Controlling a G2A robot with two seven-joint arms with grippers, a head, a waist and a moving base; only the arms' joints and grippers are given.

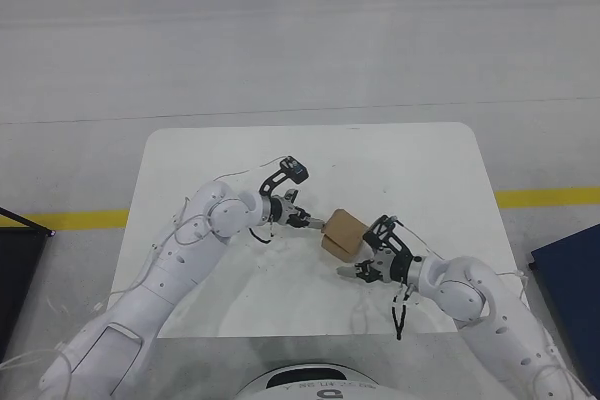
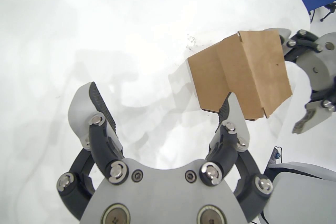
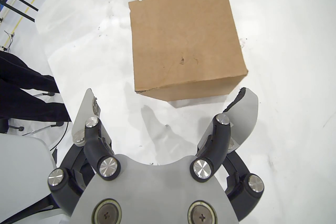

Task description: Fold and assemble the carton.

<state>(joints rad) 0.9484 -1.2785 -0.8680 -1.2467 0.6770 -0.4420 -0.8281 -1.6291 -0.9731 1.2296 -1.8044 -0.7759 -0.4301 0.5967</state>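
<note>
- The white desk (image 1: 230, 160) is the biggest thing here, and it carries the carton.
- The brown carton (image 1: 342, 232) sits near the middle of the desk, between the two tools.
- From the right wrist view the carton (image 3: 183, 46) looks like a closed box. Its top is flat and its sides stand up.
- From the left wrist view the carton (image 2: 236, 72) shows two brown panels that meet at a bend. One panel edge sticks out past the rest.
- I think most of the folding is done, because it already has a box shape.
- I think the side facing the left tool is not finished. The panel there may need to be pushed flat or tucked in.
- The left tool (image 2: 161, 101) is on the side of the carton facing the desk's left edge. Its fingers are wide apart and it holds nothing. One finger (image 2: 231, 114) is right at the carton's edge. I cannot tell if it touches.
- The right tool (image 3: 167, 104) is just beside the carton, on the side facing the desk's near edge. Its fingers are wide apart too, and it holds nothing.
</note>
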